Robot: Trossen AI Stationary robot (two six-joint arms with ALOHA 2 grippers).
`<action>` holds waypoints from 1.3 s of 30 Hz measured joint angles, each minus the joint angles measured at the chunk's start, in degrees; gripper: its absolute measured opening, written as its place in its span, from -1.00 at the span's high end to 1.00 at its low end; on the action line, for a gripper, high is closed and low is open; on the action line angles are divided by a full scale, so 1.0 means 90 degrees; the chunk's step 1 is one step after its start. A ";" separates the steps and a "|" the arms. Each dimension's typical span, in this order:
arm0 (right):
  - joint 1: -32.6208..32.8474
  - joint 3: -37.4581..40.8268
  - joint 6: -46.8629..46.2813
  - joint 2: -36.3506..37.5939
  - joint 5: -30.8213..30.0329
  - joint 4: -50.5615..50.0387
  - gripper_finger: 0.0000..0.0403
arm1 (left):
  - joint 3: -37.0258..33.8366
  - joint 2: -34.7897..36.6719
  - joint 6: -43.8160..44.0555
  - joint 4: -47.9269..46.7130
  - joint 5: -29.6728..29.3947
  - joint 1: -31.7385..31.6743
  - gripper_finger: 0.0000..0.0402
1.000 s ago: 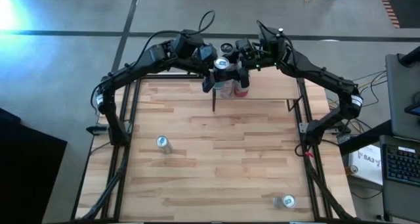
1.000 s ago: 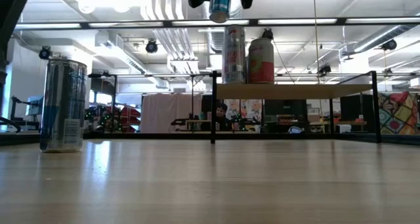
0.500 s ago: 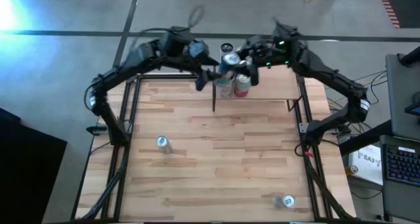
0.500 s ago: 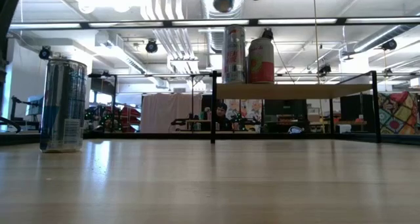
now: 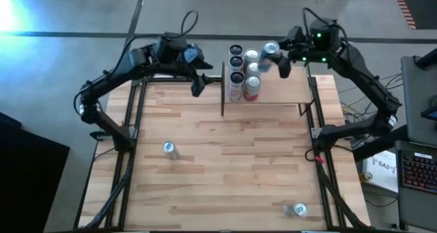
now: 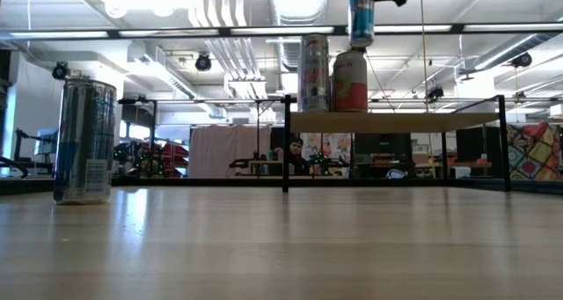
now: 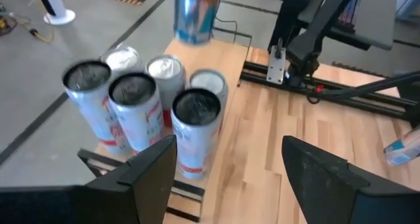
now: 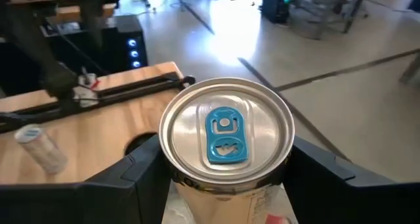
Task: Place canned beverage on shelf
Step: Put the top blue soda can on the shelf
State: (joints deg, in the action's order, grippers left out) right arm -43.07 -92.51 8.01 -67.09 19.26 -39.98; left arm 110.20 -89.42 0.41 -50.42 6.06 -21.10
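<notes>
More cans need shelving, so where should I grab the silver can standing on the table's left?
Clamp the upright silver can across its round side wall, mid-height, coming level from the side; it stands alone, and the left end effector is open, empty.

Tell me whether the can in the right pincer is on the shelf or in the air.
In the air. The right pincer holds the can above the cans standing on the shelf, not touching the panel.

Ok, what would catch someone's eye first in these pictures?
Probably the right gripper holding a blue-tabbed can in the air above the shelf, beside a tight cluster of cans already standing at the shelf's left end. The left gripper hangs open just left of the shelf.
</notes>
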 joint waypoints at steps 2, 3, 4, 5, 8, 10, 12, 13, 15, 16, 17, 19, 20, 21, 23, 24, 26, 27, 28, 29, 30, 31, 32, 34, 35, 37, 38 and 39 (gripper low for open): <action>-0.0267 0.0000 0.0156 0.0081 0.0052 -0.0162 -0.14 | -0.0480 0.0257 0.0135 0.0281 -0.0002 0.0005 -0.25; -0.0423 0.0000 0.0272 0.0112 0.0064 -0.0273 -0.14 | -0.0727 0.0400 0.0218 0.0460 0.0002 0.0005 -0.25; -0.0588 0.0001 0.0383 0.0127 0.0070 -0.0356 -0.14 | -0.0978 0.0553 0.0277 0.0648 0.0003 0.0005 -0.25; -0.0748 0.0029 0.0459 0.0134 0.0061 -0.0394 -0.15 | -0.1260 0.0713 0.0348 0.0845 0.0001 0.0005 -0.25; -0.1150 0.0233 0.0697 0.0091 0.0214 -0.0427 -0.15 | -0.2066 0.1104 0.0522 0.1405 0.0037 -0.0003 -0.25; -0.1400 0.0469 0.0728 0.0040 0.0567 -0.0289 -0.15 | -0.2553 0.1359 0.0606 0.1671 0.0050 0.0007 -0.25; -0.1624 0.0805 0.0698 0.0007 0.1028 -0.0007 -0.15 | -0.2953 0.1610 0.0777 0.1975 0.0057 0.0008 -0.25; -0.1739 0.1016 0.0645 -0.0005 0.1256 0.0168 -0.15 | -0.3159 0.1735 0.0850 0.2093 0.0055 0.0009 -0.25; -0.1918 0.1423 0.0560 -0.0023 0.1544 0.0572 -0.15 | -0.3499 0.1906 0.0995 0.2342 0.0051 0.0007 -0.25; -0.1982 0.1626 0.0578 -0.0024 0.1561 0.0764 -0.15 | -0.3661 0.1979 0.1061 0.2468 0.0038 0.0007 -0.25; -0.2026 0.1823 0.0656 -0.0025 0.1533 0.0928 -0.15 | -0.3797 0.2047 0.1130 0.2528 0.0034 0.0007 -0.25; -0.2093 0.2196 0.0789 -0.0057 0.1663 0.1209 -0.15 | -0.4016 0.2187 0.1244 0.2768 0.0029 0.0007 -0.25; -0.2144 0.2378 0.0831 -0.0081 0.1833 0.1410 -0.15 | -0.4088 0.2251 0.1283 0.2803 -0.0003 0.0007 -0.25; -0.2195 0.2550 0.0836 -0.0117 0.1927 0.1592 -0.15 | -0.4145 0.2288 0.1327 0.2791 -0.0074 0.0007 -0.25; -0.2311 0.2856 0.0748 -0.0215 0.2178 0.1994 -0.15 | -0.4230 0.2313 0.1394 0.2801 -0.0158 0.0007 -0.25; -0.2361 0.2976 0.0689 -0.0283 0.2278 0.2201 -0.15 | -0.4274 0.2316 0.1420 0.2786 -0.0190 0.0007 -0.25; -0.2448 0.3147 0.0653 -0.0423 0.2306 0.2521 -0.15 | -0.4324 0.2322 0.1423 0.2812 -0.0201 0.0007 -0.25; -0.2478 0.3185 0.0699 -0.0494 0.2321 0.2567 -0.15 | -0.4337 0.2331 0.1444 0.2841 -0.0202 0.0007 -0.25; -0.2494 0.3212 0.0791 -0.0558 0.2336 0.2576 -0.15 | -0.4347 0.2333 0.1471 0.2861 -0.0224 0.0007 -0.25; -0.2493 0.3217 0.0904 -0.0622 0.2390 0.2623 -0.15 | -0.4351 0.2321 0.1503 0.2867 -0.0249 0.0007 -0.25; -0.2494 0.3216 0.0964 -0.0668 0.2412 0.2679 -0.15 | -0.4358 0.2302 0.1517 0.2866 -0.0254 0.0007 -0.25; -0.2497 0.3218 0.1000 -0.0723 0.2434 0.2739 -0.16 | -0.4360 0.2276 0.1517 0.2858 -0.0261 0.0007 -0.25; -0.2499 0.3218 0.1014 -0.0772 0.2519 0.2802 -0.16 | -0.4351 0.2243 0.1517 0.2828 -0.0264 0.0007 -0.25; -0.2499 0.3203 0.1036 -0.0840 0.2595 0.2827 -0.16 | -0.4304 0.2203 0.1520 0.2821 -0.0264 0.0007 -0.25; -0.2499 0.3170 0.1039 -0.0863 0.2601 0.2765 -0.16 | -0.4276 0.2197 0.1517 0.2820 -0.0269 0.0007 -0.25; -0.2499 0.3094 0.1061 -0.0891 0.2594 0.2662 -0.18 | -0.4198 0.2197 0.1517 0.2794 -0.0269 0.0007 -0.25; -0.2501 0.3070 0.1063 -0.0885 0.2576 0.2629 -0.21 | -0.4169 0.2199 0.1519 0.2765 -0.0269 0.0007 -0.25; -0.2512 0.3038 0.1063 -0.0870 0.2555 0.2582 -0.24 | -0.4143 0.2200 0.1517 0.2720 -0.0269 0.0007 -0.25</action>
State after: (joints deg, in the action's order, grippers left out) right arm -65.68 -65.17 17.58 -74.92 42.26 -16.75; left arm 72.91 -69.63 14.07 -25.93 3.64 -21.04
